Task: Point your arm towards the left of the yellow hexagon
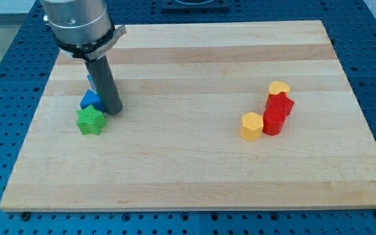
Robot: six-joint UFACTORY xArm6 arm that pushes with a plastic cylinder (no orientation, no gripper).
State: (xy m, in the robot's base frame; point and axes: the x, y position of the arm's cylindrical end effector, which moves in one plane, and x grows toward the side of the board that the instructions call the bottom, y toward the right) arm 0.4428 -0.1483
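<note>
Rod tip [113, 112] rests at the view's left, holding nothing, just beside the green star [90, 121] and blue block [91, 100]. Yellow hexagon [251, 126] lies well apart toward the view's right, touching the red blocks [278, 112]; its left side faces the tip unobstructed.

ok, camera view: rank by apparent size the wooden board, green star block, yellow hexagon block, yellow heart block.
1. Wooden board
2. Green star block and yellow hexagon block: look about alike, not ranked
3. Yellow heart block, partly hidden and farther away, so unsure
</note>
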